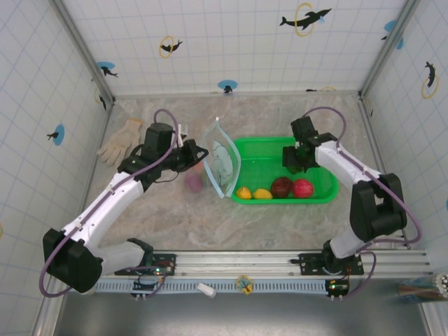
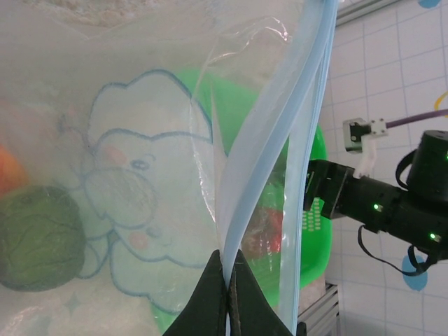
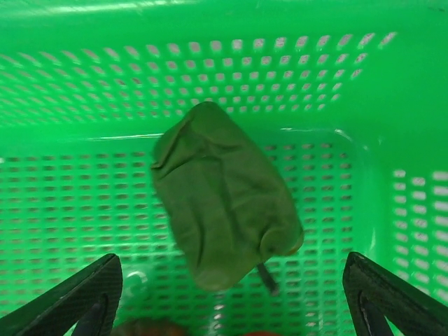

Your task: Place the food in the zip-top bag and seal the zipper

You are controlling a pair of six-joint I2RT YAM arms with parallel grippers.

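Observation:
The zip-top bag stands upright left of the green basket, clear with a pale blue cartoon print. My left gripper is shut on the zipper, the light-blue strip at the bag's mouth. Through the plastic I see a dark green piece of food and an orange one. My right gripper hangs open over the basket, fingers wide apart. A dark green leafy food piece, slightly blurred, sits ahead of them, untouched.
The green mesh basket holds two yellow pieces, a dark brown one and a red one. A white glove lies at the back left. White tiled walls surround the table.

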